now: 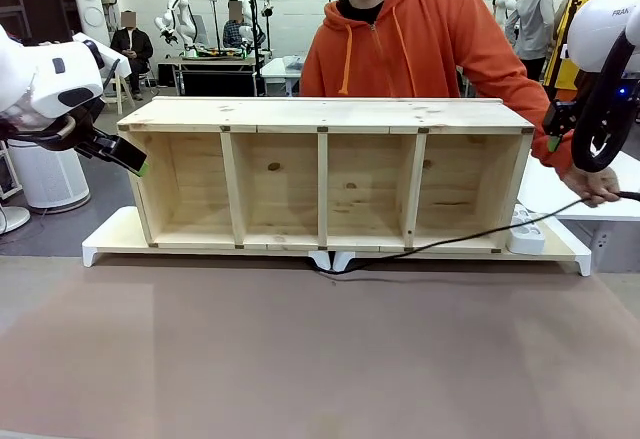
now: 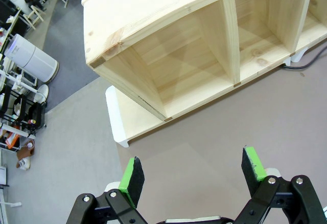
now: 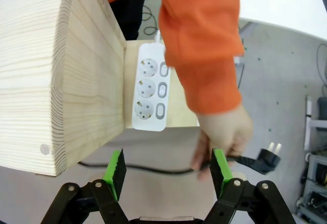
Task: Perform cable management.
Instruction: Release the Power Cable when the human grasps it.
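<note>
The thin black cable [image 1: 470, 232] runs from a person's hand [image 1: 592, 185] at the right, down along the front of the wooden shelf [image 1: 325, 114], to a loop on the table under its middle. In the right wrist view, the hand [image 3: 225, 134] pinches the cable [image 3: 153, 169] close to its plug [image 3: 267, 158]. My right gripper [image 3: 168, 170] is open, and the cable crosses beyond the gap between its green pads. The white power strip [image 3: 150, 94] lies beside the shelf's right end. My left gripper [image 2: 193, 175] hangs open and empty off the shelf's left end [image 1: 138, 162].
The shelf stands on pale wooden boards with white end feet, at the table's far edge. The person in an orange hoodie [image 1: 410, 44] stands behind it. Brown tabletop [image 1: 320, 359] stretches in front. A white side table [image 1: 560, 194] sits at the right.
</note>
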`<state>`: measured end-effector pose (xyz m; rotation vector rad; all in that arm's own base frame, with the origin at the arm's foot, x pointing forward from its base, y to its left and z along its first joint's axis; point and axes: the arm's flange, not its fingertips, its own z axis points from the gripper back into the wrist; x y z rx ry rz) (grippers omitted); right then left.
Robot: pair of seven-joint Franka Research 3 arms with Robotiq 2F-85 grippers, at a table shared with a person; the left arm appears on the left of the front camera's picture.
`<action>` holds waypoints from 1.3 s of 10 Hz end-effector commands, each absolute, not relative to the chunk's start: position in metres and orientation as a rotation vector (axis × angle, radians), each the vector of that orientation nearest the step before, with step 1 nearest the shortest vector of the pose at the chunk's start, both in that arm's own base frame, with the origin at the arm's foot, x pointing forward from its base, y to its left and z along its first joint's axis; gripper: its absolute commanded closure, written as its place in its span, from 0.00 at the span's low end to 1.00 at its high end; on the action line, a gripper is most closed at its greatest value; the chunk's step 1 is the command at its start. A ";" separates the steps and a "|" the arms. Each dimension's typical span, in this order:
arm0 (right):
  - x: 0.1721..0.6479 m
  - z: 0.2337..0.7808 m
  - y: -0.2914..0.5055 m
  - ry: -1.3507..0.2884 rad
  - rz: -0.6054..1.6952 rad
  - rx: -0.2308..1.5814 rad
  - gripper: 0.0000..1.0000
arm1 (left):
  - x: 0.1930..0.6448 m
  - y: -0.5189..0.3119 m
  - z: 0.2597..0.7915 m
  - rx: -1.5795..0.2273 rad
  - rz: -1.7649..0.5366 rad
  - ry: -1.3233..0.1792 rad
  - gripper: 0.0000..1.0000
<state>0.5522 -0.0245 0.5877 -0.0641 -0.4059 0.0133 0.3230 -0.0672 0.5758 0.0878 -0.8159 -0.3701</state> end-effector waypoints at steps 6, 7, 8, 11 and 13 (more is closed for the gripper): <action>0.552 0.588 -0.025 -0.406 0.011 -0.061 0.15 | 0.323 -0.066 0.575 0.082 -0.370 -0.815 0.00; 0.552 0.588 -0.025 -0.406 0.011 -0.061 0.15 | 0.323 -0.066 0.575 0.082 -0.370 -0.815 0.00; 0.552 0.588 -0.025 -0.406 0.011 -0.061 0.15 | 0.323 -0.066 0.575 0.082 -0.370 -0.815 0.00; 0.552 0.588 -0.025 -0.406 0.011 -0.061 0.15 | 0.323 -0.066 0.575 0.082 -0.370 -0.815 0.00; 0.552 0.588 -0.025 -0.406 0.011 -0.061 0.15 | 0.323 -0.066 0.575 0.082 -0.370 -0.815 0.00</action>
